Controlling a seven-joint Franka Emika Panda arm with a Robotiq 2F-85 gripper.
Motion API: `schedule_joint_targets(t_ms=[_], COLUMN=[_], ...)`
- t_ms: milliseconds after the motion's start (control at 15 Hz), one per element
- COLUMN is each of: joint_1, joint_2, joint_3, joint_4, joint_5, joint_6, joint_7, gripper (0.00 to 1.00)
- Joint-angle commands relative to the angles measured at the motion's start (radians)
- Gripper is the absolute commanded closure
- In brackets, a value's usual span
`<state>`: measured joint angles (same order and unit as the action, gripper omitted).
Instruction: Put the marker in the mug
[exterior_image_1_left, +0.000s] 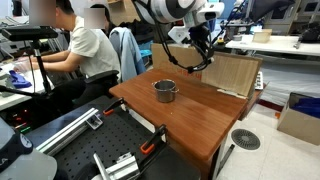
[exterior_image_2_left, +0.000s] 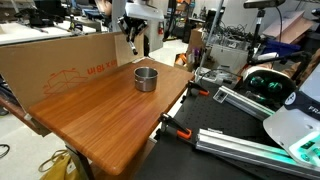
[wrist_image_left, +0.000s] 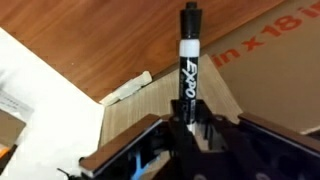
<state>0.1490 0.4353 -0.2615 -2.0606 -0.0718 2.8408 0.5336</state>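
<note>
The slim black pen-shaped marker (wrist_image_left: 188, 70), with a white band and white lettering on its barrel, stands upright in the wrist view with its black cap toward 12 o'clock. Its lower end is clamped between the dark fingers (wrist_image_left: 170, 138) of the black robot gripper (wrist_image_left: 190, 125), whose jaws are drawn narrow onto the barrel. So we find the marker held in the air, well apart from the mug. In both exterior views the gripper (exterior_image_1_left: 205, 58) (exterior_image_2_left: 133, 42) hangs above the far edge of the table, and the marker looks very small there. The short, wide metallic grey mug (exterior_image_1_left: 165, 91) (exterior_image_2_left: 146, 78) stands upright on the table with its shiny rim up. It lies at about 7 o'clock from the gripper in an exterior view and at about 5 o'clock in an exterior view. The brown wooden table (exterior_image_1_left: 190, 120) (exterior_image_2_left: 100, 120) bears the mug near its middle. A flat tan cardboard box (exterior_image_1_left: 238, 73) (exterior_image_2_left: 55, 65) (wrist_image_left: 275, 60) with red print leans along the table's edge just beside the gripper, and in the wrist view it fills the side toward 3 o'clock. The white floor (wrist_image_left: 40, 110) lies toward 9 o'clock there. At 9 o'clock from the table a person in a light shirt (exterior_image_1_left: 88, 50) sits at a desk.
</note>
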Motion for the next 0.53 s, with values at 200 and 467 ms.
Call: schedule_joint_targets(t_ms=[200, 467], joint_1=[0.287, 0.496], joint_2=[-0.037, -0.022], joint_3=[-0.273, -0.468], joint_4=[-0.127, -0.166], joint_5=[-0.257, -0.377], joint_6=[0.178, 0.233], joint_7=[0.216, 0.343], gripper=[0.95, 0.95])
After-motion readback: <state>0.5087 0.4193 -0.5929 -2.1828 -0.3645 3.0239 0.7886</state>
